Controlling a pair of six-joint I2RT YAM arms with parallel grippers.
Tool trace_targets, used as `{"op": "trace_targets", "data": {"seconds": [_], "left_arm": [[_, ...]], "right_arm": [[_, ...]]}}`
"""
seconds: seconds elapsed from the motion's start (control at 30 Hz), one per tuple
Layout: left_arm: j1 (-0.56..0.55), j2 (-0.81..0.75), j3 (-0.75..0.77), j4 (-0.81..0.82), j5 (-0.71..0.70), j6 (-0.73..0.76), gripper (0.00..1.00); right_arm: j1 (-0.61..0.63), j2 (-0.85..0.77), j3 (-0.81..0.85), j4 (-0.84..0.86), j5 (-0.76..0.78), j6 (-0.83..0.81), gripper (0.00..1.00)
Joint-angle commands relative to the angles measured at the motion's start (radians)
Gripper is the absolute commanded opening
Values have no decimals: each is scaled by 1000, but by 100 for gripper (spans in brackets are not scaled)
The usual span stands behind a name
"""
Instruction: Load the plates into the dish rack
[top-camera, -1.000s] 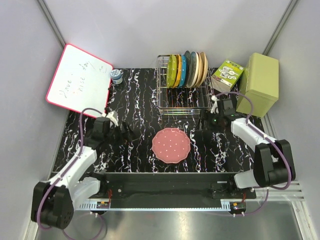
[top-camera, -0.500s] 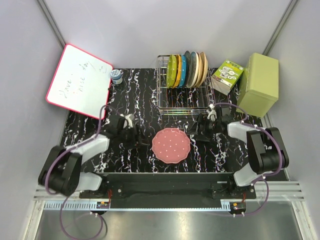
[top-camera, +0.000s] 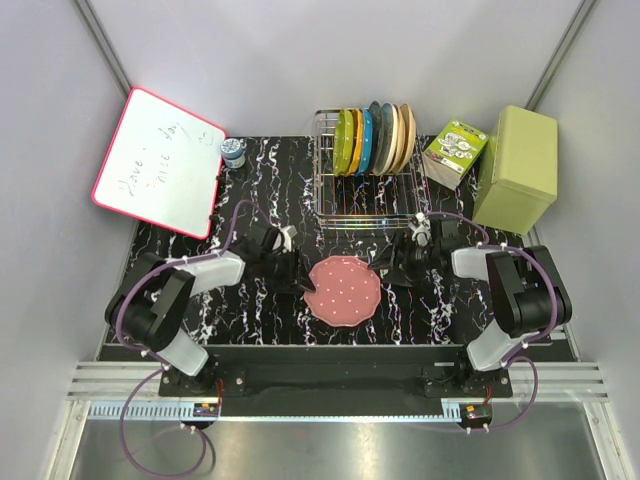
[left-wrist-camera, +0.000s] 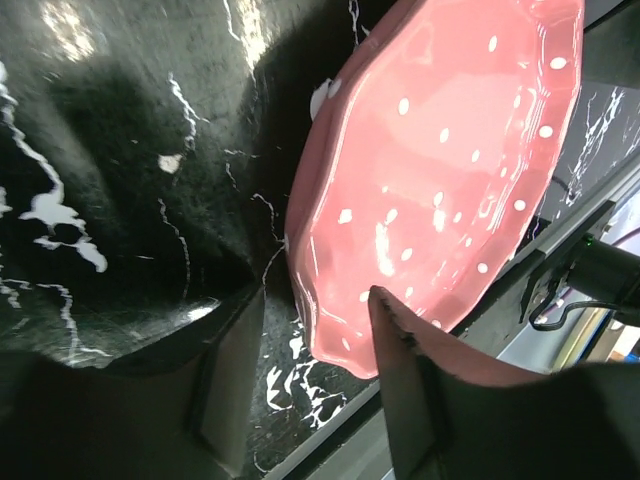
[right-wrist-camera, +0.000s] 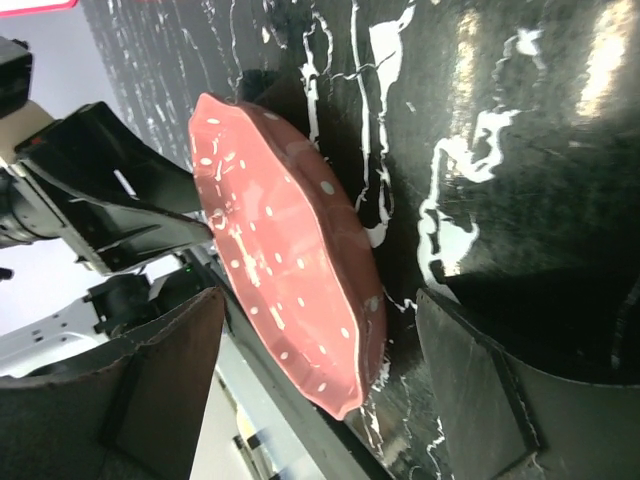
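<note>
Black marble table holds the pink plate flat, just near of the rack. Both arms have just closed in. The left gripper straddles its left rim, jaws narrowing, not yet pinching. The right gripper stands spread at the right rim. A pickup looks imminent.

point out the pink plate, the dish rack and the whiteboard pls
pink plate (top-camera: 342, 290), top external view, middle of its dotted face
dish rack (top-camera: 368, 210), top external view, bare front wires of its base
whiteboard (top-camera: 158, 172), top external view, middle of its white surface
</note>
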Motion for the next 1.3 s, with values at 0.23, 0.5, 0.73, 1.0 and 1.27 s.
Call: {"op": "trace_targets", "data": {"seconds": [0.23,0.5,0.73,1.0,1.27], "left_arm": [[-34,74,2,166,96,-38,0],[-34,102,27,191,93,-49,0],[-34,87,9,165,81,-36,0],[-27,-13,50,9,-13,90,57],[194,-367,275,-307,-218,507,87]], "right_arm": [[154,86,-25,45,-18,30,83],[169,164,-14,132,-90,68,71],[167,40,-28,161,-64,73,62],[166,-40,77,-35,-21,-51,0],[167,-185,283,-325,-23,-238,0]]}}
